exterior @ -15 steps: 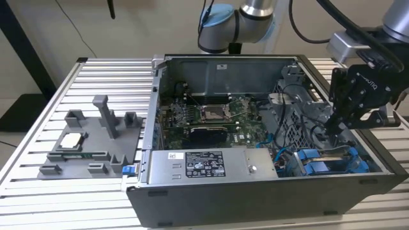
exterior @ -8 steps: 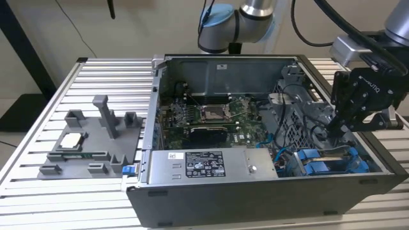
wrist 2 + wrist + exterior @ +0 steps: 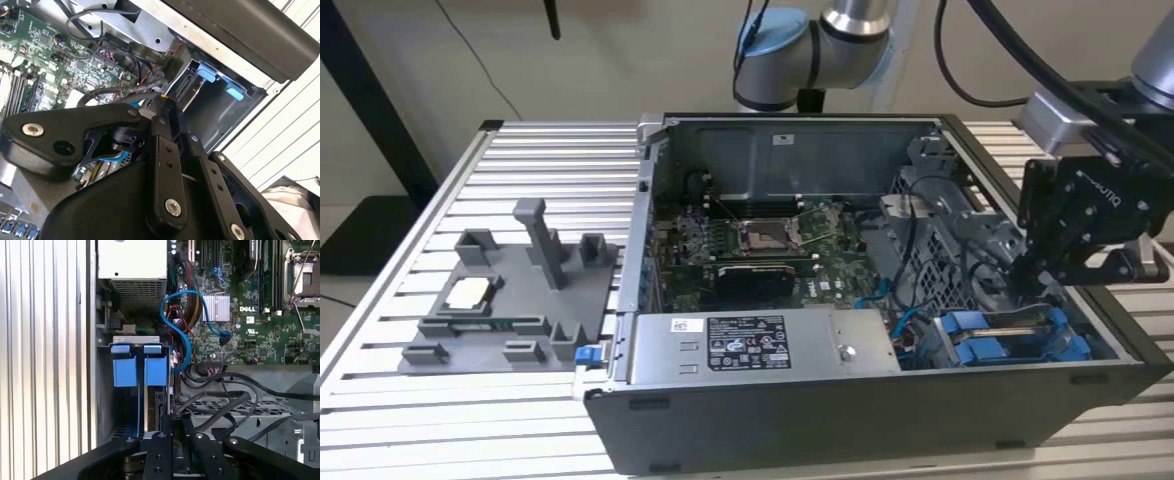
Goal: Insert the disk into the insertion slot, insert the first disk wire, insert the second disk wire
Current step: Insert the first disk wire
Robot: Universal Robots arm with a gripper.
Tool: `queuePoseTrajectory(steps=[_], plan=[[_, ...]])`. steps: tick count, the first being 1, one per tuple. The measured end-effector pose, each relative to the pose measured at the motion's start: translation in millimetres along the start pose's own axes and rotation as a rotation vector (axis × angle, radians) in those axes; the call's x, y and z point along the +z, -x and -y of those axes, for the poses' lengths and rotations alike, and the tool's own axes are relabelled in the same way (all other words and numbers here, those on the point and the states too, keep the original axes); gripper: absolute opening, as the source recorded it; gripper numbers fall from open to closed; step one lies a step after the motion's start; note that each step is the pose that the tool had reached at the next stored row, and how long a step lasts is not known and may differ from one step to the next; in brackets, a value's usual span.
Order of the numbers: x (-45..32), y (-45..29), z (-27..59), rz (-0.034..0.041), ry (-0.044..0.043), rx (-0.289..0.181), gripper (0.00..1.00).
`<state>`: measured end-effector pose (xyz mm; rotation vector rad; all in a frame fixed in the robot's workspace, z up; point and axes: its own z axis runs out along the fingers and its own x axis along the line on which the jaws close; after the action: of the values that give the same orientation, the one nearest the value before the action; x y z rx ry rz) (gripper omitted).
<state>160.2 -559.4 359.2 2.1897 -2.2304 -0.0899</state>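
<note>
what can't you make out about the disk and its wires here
1. Whether wires are plugged into the disk: first wrist view, the gripper covers part of it.
2. Disk label: exterior view, on edge in the case.
3. Wire ends: second wrist view, behind the gripper.

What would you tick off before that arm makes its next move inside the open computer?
1. The disk, in its blue carrier, sits in the slot: ok.
2. The gripper is at the slot's end of the case: ok.
3. Whether the gripper holds anything: it probably does.
4. The blue cable is joined to the disk: cannot tell.
5. The black cables are clear of the gripper: not ok, they run right beside it and could probably snag.
</note>
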Motion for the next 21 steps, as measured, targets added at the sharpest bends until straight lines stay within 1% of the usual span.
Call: queuePoseTrajectory(steps=[3,10,14,21], plan=[[2.3,-2.8,2.0,0.0001,-0.0001,0.000,0.19],[8.3,-4.9,5.7,-0.0003,-0.0001,0.000,0.19],[11.0,-7.5,7.0,0.0001,-0.0001,0.000,0.19],[16.4,-7.9,7.8,0.0007,0.0000,0.000,0.19]])
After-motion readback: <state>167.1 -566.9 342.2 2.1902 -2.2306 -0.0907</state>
